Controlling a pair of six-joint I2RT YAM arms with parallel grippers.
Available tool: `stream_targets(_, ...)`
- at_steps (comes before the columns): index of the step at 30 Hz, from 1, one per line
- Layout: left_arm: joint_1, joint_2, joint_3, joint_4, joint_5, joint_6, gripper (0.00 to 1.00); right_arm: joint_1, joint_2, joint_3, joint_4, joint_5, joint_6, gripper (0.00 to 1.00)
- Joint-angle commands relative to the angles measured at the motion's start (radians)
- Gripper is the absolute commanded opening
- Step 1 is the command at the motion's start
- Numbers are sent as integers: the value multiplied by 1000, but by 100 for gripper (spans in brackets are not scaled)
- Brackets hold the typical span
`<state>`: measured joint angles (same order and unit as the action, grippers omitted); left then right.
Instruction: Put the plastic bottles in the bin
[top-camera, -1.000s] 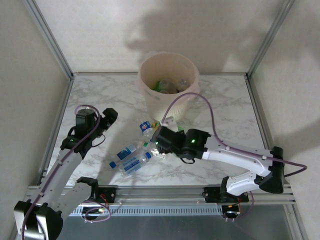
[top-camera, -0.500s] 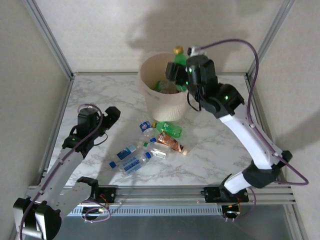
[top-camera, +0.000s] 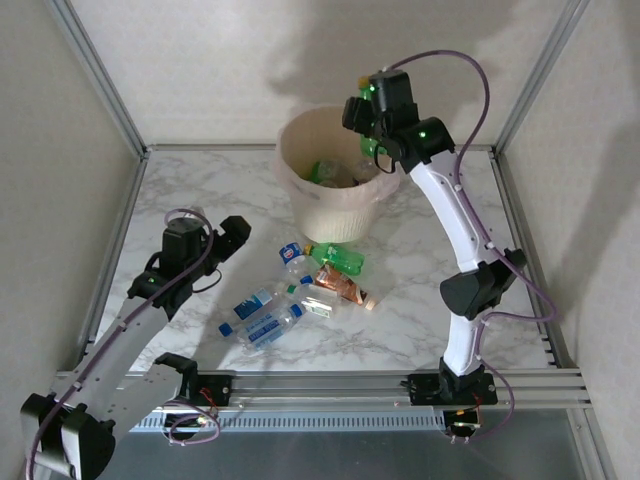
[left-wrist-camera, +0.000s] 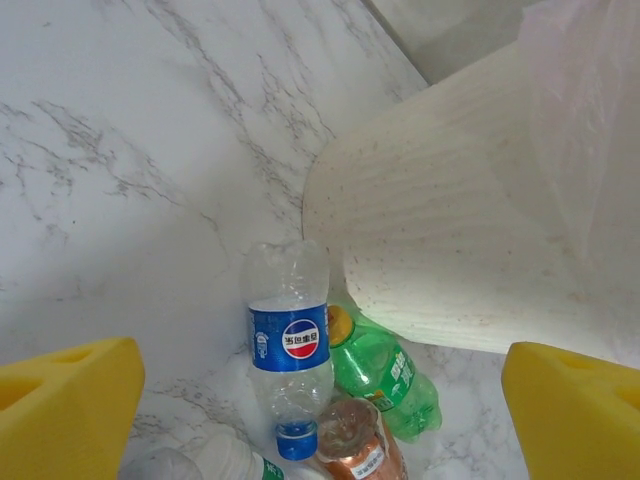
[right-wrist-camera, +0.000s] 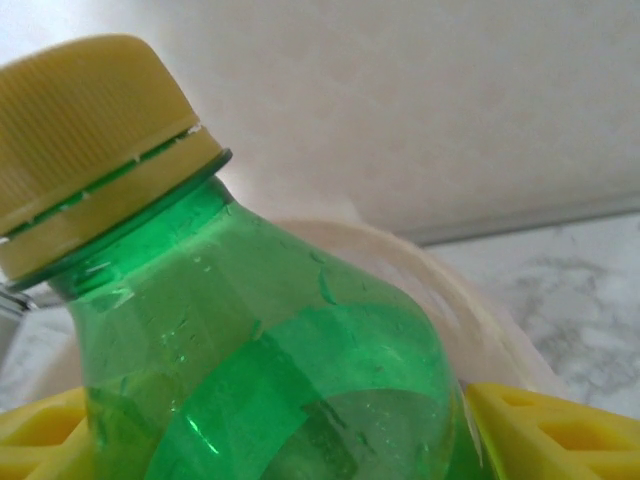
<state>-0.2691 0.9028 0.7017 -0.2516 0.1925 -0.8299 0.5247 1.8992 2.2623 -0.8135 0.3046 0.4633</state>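
Green bottle (right-wrist-camera: 262, 370) clamped in right gripper (right-wrist-camera: 300, 435) near bin (top-camera: 322, 208); left gripper (top-camera: 232, 232) spread wide.

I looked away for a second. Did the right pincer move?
Yes. The right pincer swung from in front of the round cream-white plastic bin up over its far right rim.

Bottles (top-camera: 265, 322) on table (top-camera: 200, 190) before bin (top-camera: 330, 215)

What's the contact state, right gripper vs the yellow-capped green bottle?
Touching. Right wrist view: the green bottle sits between the right gripper's yellow fingers, pressed against both.
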Motion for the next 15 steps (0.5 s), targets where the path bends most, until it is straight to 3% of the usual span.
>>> stream_targets(1, -22, -12, 35, -24, -41, 43, 92, 0, -8, -27, 25, -27, -1, 56)
stream_targets(15, -91, -2, 65, -170, -113, 151, 92, 1, -80, -64, 58, -24, 2, 85)
